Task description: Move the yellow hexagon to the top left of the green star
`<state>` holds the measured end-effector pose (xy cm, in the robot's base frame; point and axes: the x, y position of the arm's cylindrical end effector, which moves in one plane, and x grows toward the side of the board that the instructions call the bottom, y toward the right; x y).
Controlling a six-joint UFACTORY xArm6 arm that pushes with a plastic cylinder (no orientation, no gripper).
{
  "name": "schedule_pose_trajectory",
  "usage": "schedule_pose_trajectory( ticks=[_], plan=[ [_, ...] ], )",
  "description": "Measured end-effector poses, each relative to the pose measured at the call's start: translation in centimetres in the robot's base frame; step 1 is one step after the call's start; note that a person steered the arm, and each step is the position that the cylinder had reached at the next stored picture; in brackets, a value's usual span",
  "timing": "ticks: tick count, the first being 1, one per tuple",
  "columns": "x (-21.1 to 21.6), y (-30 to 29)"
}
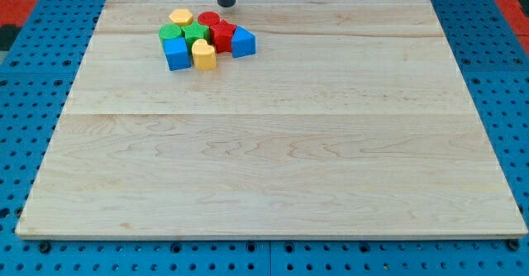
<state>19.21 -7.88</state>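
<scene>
The yellow hexagon (pixel 181 17) sits at the top left of a tight cluster of blocks near the board's top left. The green star (pixel 197 35) lies just below and to the right of it, touching or nearly touching. A second green block (pixel 171 34) is below and to the left of the hexagon. My tip (pixel 225 4) rests at the board's top edge, up and to the right of the cluster, close to the red cylinder (pixel 207 20) and apart from the hexagon.
The cluster also holds a red block (pixel 223 36), a blue block (pixel 243 42) at its right, a blue cube (pixel 177 53) and a yellow block (pixel 203 54) at its bottom. The wooden board (pixel 273 160) lies on a blue perforated table.
</scene>
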Motion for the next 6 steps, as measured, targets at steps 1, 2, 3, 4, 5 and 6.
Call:
schedule_pose_trajectory(
  ticks=[1,2,3,4,5,6],
  plan=[
    [-0.1,-4.6],
    [0.0,-6.2],
    [1.1,-5.9],
    [2.0,-6.9],
    [2.6,-7.0],
    [3.2,-6.1]
  ],
)
